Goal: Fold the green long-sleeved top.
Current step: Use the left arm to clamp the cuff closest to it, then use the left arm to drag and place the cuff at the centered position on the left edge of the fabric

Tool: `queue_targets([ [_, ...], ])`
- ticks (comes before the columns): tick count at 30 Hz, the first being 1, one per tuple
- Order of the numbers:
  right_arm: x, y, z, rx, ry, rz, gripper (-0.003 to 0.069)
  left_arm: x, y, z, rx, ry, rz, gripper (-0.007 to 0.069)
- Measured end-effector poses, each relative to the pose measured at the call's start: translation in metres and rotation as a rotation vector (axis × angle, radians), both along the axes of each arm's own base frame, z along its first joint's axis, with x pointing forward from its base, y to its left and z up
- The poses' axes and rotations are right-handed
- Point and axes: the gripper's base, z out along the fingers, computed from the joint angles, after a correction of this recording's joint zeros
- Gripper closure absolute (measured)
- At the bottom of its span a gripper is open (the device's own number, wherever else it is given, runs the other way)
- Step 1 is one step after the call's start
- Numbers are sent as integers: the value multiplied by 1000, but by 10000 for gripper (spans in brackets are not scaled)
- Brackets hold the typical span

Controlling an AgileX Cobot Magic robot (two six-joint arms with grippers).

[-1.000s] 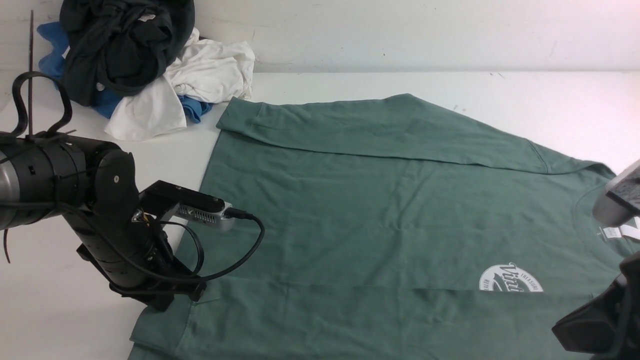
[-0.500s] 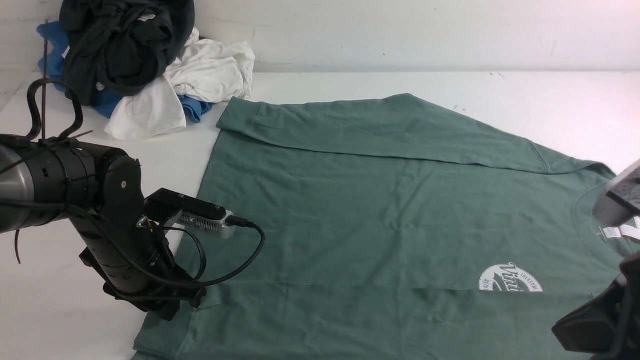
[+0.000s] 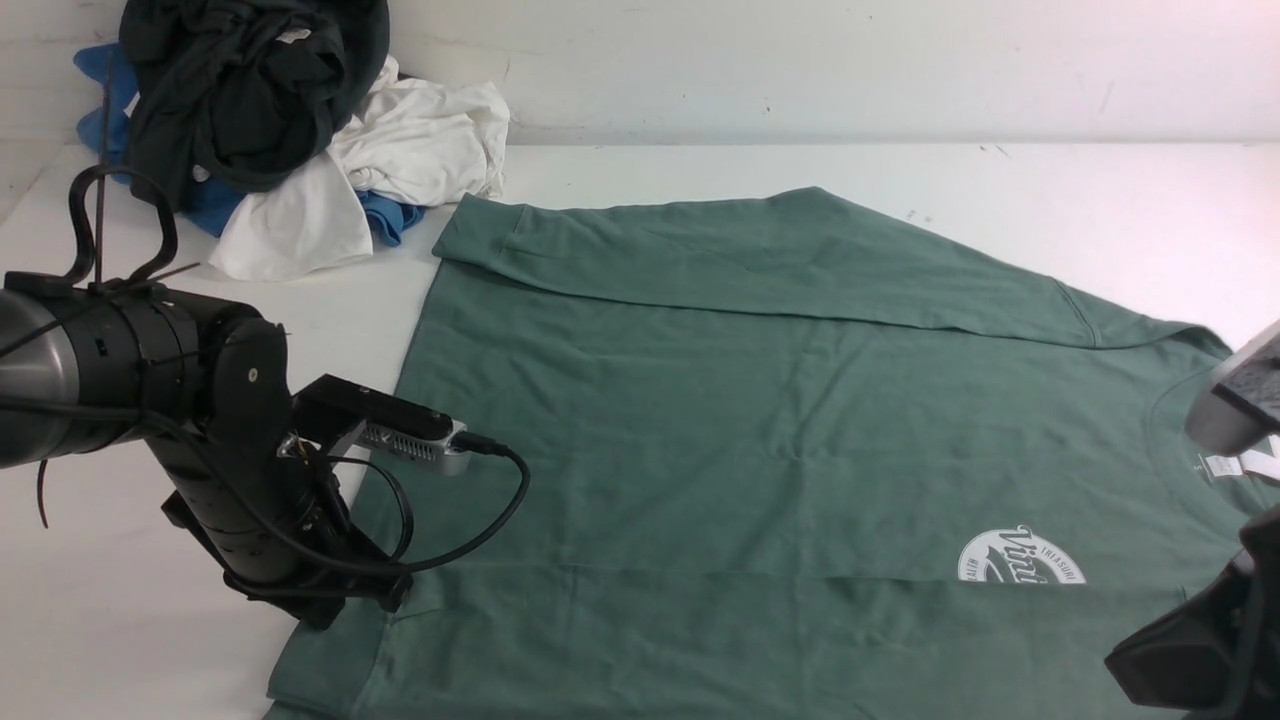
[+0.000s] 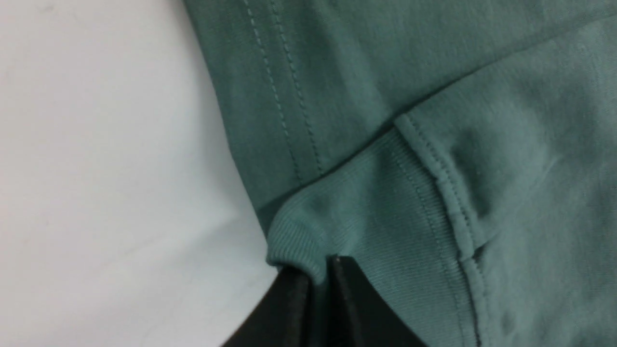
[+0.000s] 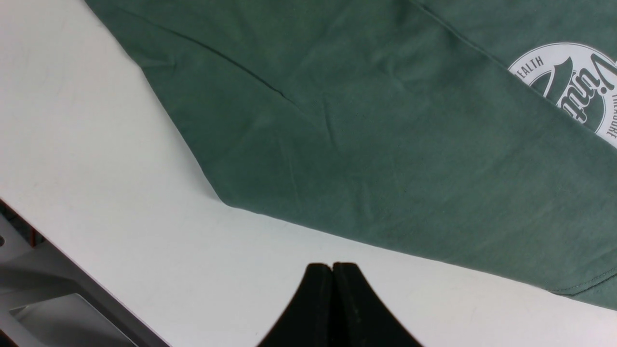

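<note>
My left claw [image 4: 332,270] pinches the green top [image 3: 640,420] at a cuff; my right claw [image 5: 332,270] is pressed together, empty. The top lies on the table [image 3: 620,165], sleeves folded across it, its round badge partly covered: "Vint", "TREASUR", "EALTH". Only the front view shows the neck tag [image 3: 1223,465] and, beyond, the heaped clothes [image 3: 250,110].

Wall: behind the table I see a white wall [image 3: 850,70], with some small dark specks and faint scratches on it.
Table: before me lies a white surface [image 3: 1100,210], smooth, also having a few little marks near the wall.
Meeting line: the wall and the surface meet in a nearly straight, level line across my front view.
Light: it is bright and rather even; toward my right the white takes a slightly pink tint.
Shadows: they are soft on the surface.
</note>
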Motion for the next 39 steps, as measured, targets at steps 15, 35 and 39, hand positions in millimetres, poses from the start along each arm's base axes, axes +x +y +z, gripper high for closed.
queue_targets([
  [15,0,0,0,0,-1,0,674,2,-1,78,-47,-179,-7,622],
  [35,7,-16,-2,-145,-45,-141,674,103,-72,171,-35,-367,-176,622],
  [39,14,-22,-3,-144,-60,-227,674,105,-73,200,-56,-444,-174,622],
])
